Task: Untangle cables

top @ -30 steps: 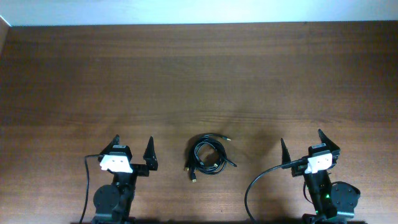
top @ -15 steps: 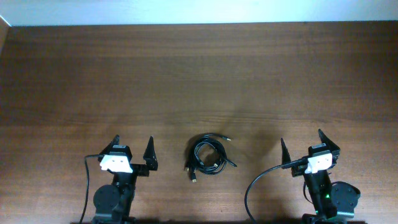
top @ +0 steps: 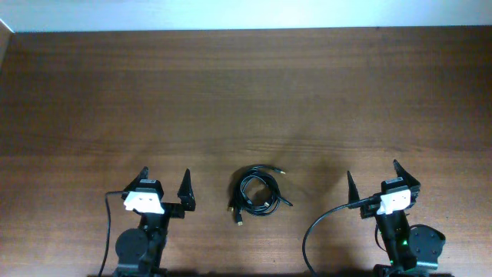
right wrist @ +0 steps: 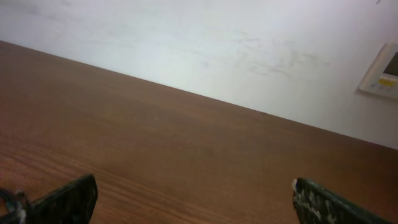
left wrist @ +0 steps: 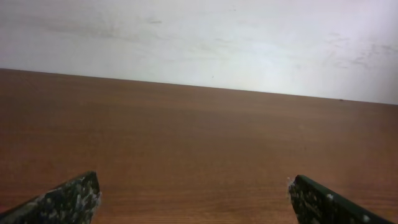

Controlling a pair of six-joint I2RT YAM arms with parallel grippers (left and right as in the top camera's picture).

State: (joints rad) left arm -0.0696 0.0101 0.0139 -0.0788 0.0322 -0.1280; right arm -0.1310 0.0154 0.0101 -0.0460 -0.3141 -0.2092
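The cables [top: 257, 194] lie as a loose black coil with small plug ends on the wooden table [top: 246, 100], near the front edge between the two arms. My left gripper [top: 164, 181] is open and empty, left of the coil. My right gripper [top: 373, 175] is open and empty, right of the coil. In the left wrist view the gripper [left wrist: 193, 193] shows only bare table between its spread fingertips. The right wrist view shows the same for the right gripper [right wrist: 194, 194]. The cables are out of both wrist views.
A white wall [left wrist: 199, 37] runs behind the table's far edge. A white wall panel [right wrist: 382, 71] shows at the right. A thick black arm wire [top: 319, 231] loops beside the right arm base.
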